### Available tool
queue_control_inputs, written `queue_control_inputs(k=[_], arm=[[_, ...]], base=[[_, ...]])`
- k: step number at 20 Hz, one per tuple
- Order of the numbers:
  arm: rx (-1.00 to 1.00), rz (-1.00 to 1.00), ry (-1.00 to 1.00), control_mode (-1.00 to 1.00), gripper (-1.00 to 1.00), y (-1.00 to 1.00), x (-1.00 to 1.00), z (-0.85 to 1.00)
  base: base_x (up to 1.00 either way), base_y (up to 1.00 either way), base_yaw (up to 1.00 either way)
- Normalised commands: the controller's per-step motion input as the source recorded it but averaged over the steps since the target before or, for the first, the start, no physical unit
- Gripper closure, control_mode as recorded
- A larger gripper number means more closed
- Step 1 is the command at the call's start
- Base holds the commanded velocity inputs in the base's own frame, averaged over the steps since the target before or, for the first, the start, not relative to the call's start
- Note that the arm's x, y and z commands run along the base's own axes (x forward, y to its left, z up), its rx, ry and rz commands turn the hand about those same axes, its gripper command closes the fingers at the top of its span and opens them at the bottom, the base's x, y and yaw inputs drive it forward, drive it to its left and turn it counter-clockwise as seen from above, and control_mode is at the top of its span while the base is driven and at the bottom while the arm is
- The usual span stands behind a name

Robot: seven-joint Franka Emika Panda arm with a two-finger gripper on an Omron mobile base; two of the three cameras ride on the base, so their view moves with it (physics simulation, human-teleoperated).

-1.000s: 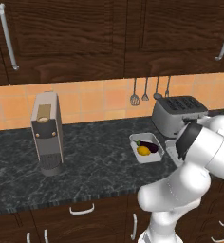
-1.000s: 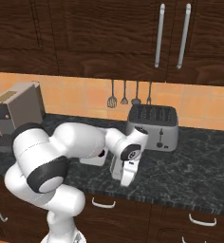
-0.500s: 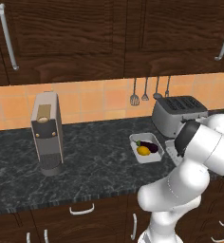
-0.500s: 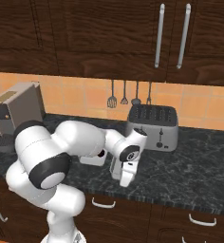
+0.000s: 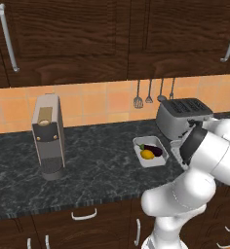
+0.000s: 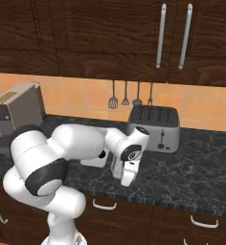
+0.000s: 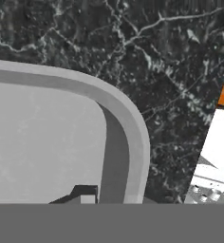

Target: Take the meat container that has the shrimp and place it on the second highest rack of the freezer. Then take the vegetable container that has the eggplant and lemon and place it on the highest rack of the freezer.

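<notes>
While the vegetable container (image 5: 150,151) with the eggplant (image 5: 154,150) and lemon (image 5: 146,154) sits on the counter (image 5: 97,165), the gripper (image 7: 115,201) has pinched the rim of the separate white container beside it, so lifting and freezer placement remain.

The vegetable container (image 5: 150,151) is a shallow, pale grey, rectangular tray with rounded corners, lying flat on the dark marbled worktop (image 5: 97,165) just in front of the silver toaster (image 5: 181,116), on that toaster's left. Inside it the eggplant (image 5: 153,149) lies lengthwise along the side nearer the toaster, slim, dark purple and glossy. The lemon (image 5: 146,154), a small yellow oval, sits touching the eggplant on the side away from the toaster.
</notes>
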Motion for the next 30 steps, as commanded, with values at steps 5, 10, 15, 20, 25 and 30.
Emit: queue_control_inputs(k=[5, 10, 15, 20, 25, 30], arm=[[-0.02, -0.05, -0.23, -1.00, 1.00, 0.01, -0.48, 0.87], [-0.06, -0.10, -0.02, -1.00, 1.00, 0.47, -0.56, 0.96], [0.03, -0.01, -0.01, -1.00, 1.00, 0.59, -0.68, 0.78], [0.03, 0.03, 0.00, -1.00, 1.00, 0.92, -0.44, 0.49], [0.04, 0.00, 0.00, -1.00, 1.00, 0.81, -0.39, 0.22], [0.02, 0.00, 0.00, 1.00, 1.00, 0.21, -0.44, 0.06]], base=[[0.00, 0.00, 0.00], [0.00, 0.00, 0.00], [0.00, 0.00, 0.00], [0.00, 0.00, 0.00], [0.00, 0.00, 0.00], [-0.40, 0.00, -0.06]])
